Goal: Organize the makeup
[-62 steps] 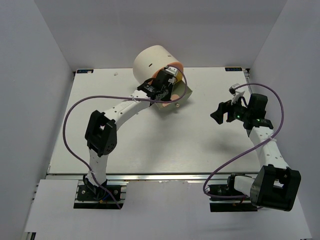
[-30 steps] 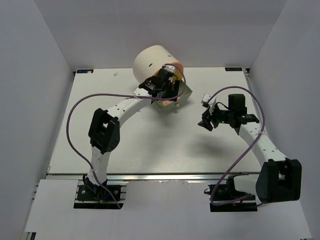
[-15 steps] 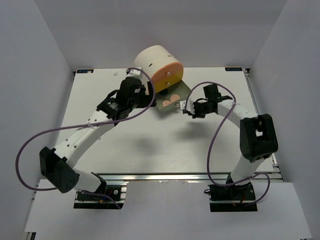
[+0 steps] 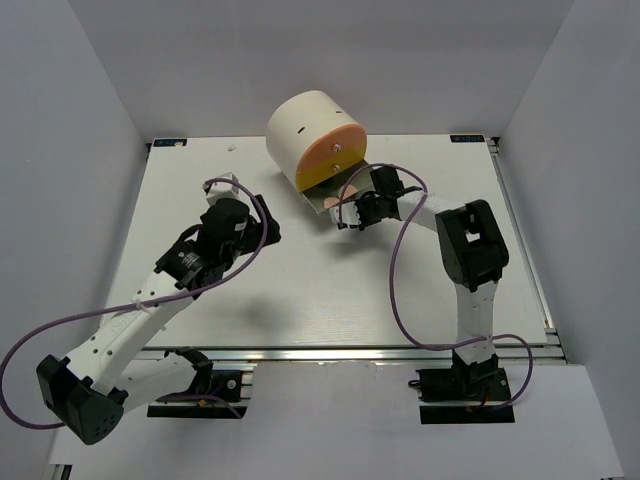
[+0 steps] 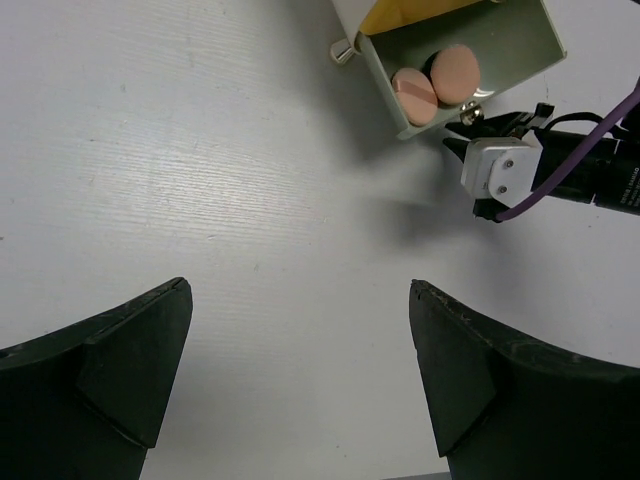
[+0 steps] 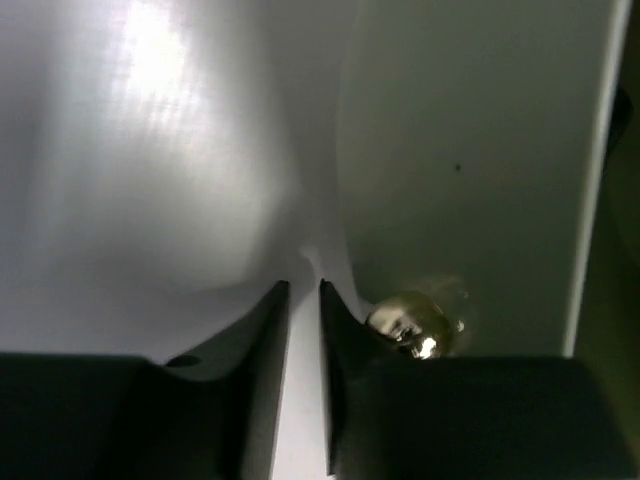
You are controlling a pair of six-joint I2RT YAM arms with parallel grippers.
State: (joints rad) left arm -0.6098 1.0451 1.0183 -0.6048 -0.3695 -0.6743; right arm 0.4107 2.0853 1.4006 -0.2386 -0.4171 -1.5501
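Observation:
Two peach-pink discs [image 5: 413,95] of the makeup lie side by side in the pulled-out green drawer [image 5: 520,50] of the cream cylinder [image 4: 310,130]. My right gripper [image 4: 345,218] is low at the drawer's front. In the right wrist view its jaws [image 6: 302,300] stand a thin slit apart with bare table between them. The drawer's brass knob [image 6: 410,325] sits just outside the right finger. My left gripper [image 5: 300,330] hangs wide open over bare table, well short of the drawer, and holds nothing. The rest of the makeup is out of view.
The cylinder's orange-yellow front [image 4: 330,160] faces the arms at the back middle of the table. The open drawer [image 4: 325,203] sticks out below it. White walls close in the table [image 4: 300,300] on the left, right and back.
My left arm pulled back from the drawer toward the front left, and opened wide. My right arm swung left to the drawer front, and its jaws closed to a thin slit.

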